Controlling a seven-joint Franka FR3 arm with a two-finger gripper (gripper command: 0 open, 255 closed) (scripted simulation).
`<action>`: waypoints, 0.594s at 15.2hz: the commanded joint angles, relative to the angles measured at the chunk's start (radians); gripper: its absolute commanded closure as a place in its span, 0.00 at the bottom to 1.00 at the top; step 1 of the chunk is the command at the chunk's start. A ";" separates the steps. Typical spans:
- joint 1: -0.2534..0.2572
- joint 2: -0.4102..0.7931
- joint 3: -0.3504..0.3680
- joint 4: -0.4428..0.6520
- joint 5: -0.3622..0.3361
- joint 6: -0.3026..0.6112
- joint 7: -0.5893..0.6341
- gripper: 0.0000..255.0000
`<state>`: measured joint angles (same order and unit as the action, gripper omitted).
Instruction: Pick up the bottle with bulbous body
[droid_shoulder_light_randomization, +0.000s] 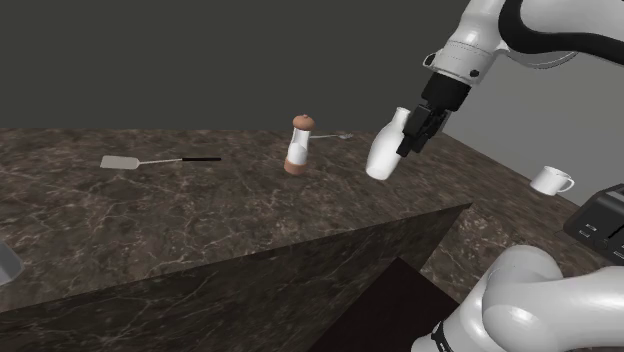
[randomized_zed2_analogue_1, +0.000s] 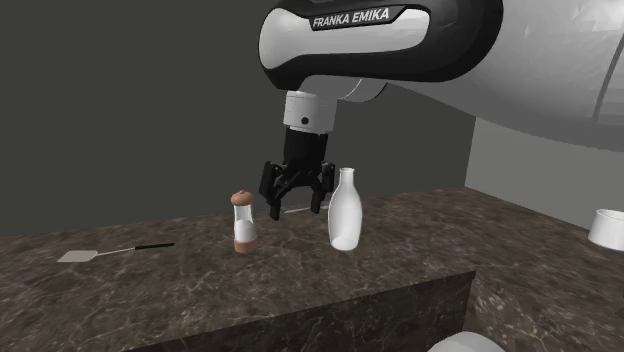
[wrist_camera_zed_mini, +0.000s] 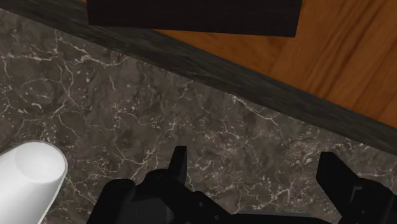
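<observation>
Spanning the shoulder view from its left edge to the front corner: a dark marble countertop (droid_shoulder_light_randomization: 200, 220), brown-black with pale veining, which drops away in a sheer front face. Behind it is a plain dark grey wall (droid_shoulder_light_randomization: 200, 60). In the wrist view, an orange-brown wooden floor (wrist_camera_zed_mini: 331, 44) shows beyond the counter's edge.

Items, from the shoulder view's left to its right:

1. Spatula (droid_shoulder_light_randomization: 160, 160): white blade, thin black handle, lying flat on the counter, well apart from the rest.
2. Pepper mill (droid_shoulder_light_randomization: 298, 145): brown knob and base, white body, standing near the middle.
3. Bottle (droid_shoulder_light_randomization: 385, 150): white, with a bulbous body narrowing to a slim neck. It stands on its base on the counter, to the mill's right, with its long axis vertical and its mouth pointing up. In the second exterior view the bottle (randomized_zed2_analogue_1: 344, 215) is likewise upright.
4. Gripper (droid_shoulder_light_randomization: 412, 135): black, pointing down, close beside the bottle's neck. In the second exterior view the gripper (randomized_zed2_analogue_1: 297, 208) hangs between mill and bottle, its fingers spread wide. In the wrist view the fingers (wrist_camera_zed_mini: 179, 162) stand apart over bare marble, with the bottle's base (wrist_camera_zed_mini: 28, 175) outside them, unheld.
5. Mug (droid_shoulder_light_randomization: 550, 180): white, on the counter well beyond the bottle.
6. Black appliance (droid_shoulder_light_randomization: 600, 220): at the far right edge, type unclear.
</observation>
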<state>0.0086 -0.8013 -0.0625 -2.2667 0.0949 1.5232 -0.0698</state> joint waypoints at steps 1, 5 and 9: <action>0.000 0.000 0.000 0.000 0.000 0.000 0.000 0.00; -0.024 0.084 -0.060 0.058 -0.057 0.031 -0.062 0.00; -0.044 0.175 -0.118 0.130 -0.102 0.059 -0.121 0.00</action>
<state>-0.0305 -0.6490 -0.1652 -2.1549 0.0048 1.5749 -0.1746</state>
